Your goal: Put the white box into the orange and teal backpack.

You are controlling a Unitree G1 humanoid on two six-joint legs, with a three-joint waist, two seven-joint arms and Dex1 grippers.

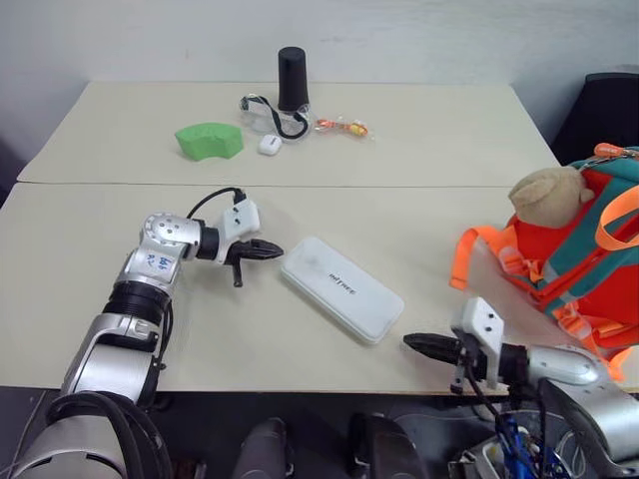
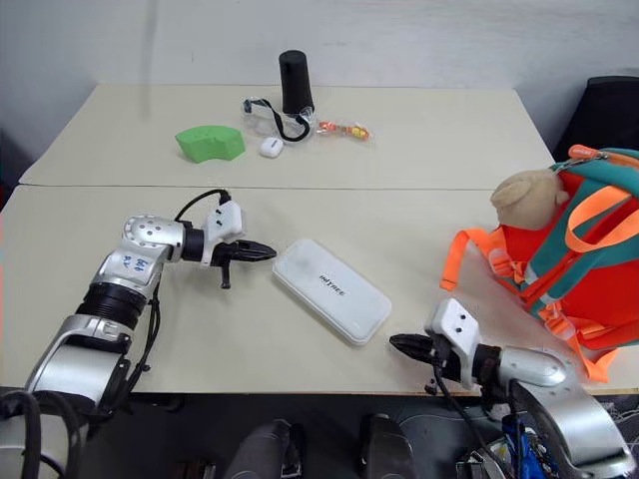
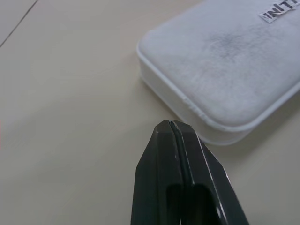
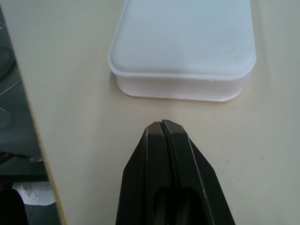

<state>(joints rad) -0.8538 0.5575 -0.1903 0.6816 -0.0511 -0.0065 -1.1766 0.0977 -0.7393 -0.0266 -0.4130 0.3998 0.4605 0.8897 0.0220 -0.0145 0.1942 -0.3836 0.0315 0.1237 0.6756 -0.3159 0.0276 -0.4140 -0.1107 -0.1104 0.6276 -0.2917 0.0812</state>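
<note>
Right wrist view: right claw (image 4: 162, 123) was pinched closed w/ nothing in it, tip just short of the near end of the white box (image 4: 185, 44), not touching. Left claw (image 3: 172, 123) also closed & empty, tip near the box's other end, a small gap between. From the head cam, the box lay flat on the tabletop (image 1: 419, 230), diagonal, between the 2 claws.

Step in hand, as I read it: squeezing in on the box from both ends w/ closed tips, contact not yet made. Next move prob. calls for both tips pressing the ends evenly, then lifting & carrying right to the orange and teal backpack (image 1: 584, 264), which sat at the right edge, well apart.

Count: 1 box, 1 backpack, 2 claws. Far side: 1 green block (image 1: 209, 140), 1 black cylinder (image 1: 292, 78), 1 small white pebble-like thing (image 1: 270, 145).
</note>
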